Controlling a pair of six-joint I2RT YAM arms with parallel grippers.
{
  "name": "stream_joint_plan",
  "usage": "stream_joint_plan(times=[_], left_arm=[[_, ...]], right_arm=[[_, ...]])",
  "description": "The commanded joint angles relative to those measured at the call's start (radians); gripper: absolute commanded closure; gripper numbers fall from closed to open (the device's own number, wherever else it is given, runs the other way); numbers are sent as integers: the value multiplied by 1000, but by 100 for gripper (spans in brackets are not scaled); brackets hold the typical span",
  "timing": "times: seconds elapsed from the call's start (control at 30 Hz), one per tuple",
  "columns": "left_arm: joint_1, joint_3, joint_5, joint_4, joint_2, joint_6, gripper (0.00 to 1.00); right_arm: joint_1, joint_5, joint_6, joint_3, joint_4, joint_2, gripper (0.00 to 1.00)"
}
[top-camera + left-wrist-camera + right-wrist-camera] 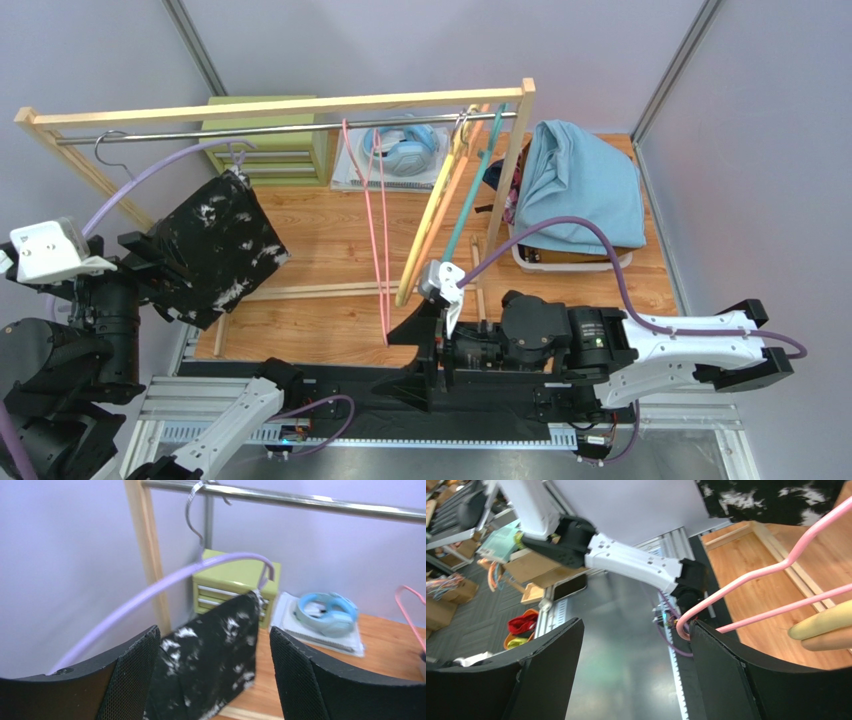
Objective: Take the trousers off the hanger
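Black speckled trousers point(222, 250) hang slantwise from the lavender hanger point(150, 175), straight ahead of the left gripper point(212, 632), its fingers apart and framing the cloth. The right gripper point(636, 624), also spread and empty, sits well apart.

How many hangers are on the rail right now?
5: a purple hanger at the left holding the speckled black trousers, a bare pink hanger in the middle, and a yellow hanger, orange hanger and teal hanger bunched at the right. Another may hide in that bunch.
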Motion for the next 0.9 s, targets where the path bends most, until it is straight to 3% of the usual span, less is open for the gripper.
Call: stream_joint_plan(times=[0.0, 0.17, 0.37, 0.57, 0.67, 0.87], left_arm=[[3, 75, -170, 60, 114, 207, 11], [3, 63, -339, 106, 208, 462, 7], [3, -113, -329, 250, 136, 438, 5], [3, -94, -186, 96, 71, 171, 5], [3, -43, 5, -6, 48, 39, 5], [3, -73, 364, -20, -13, -127, 7]], right_arm=[[74, -92, 48, -74, -70, -47, 18], [120, -150, 42, -99, -85, -100, 18], [129, -138, -27, -67, -156, -103, 14], [129, -147, -152, -24, -196, -52, 5], [112, -190, -211, -16, -196, -15, 2], [80, -257, -274, -13, -193, 23, 1]])
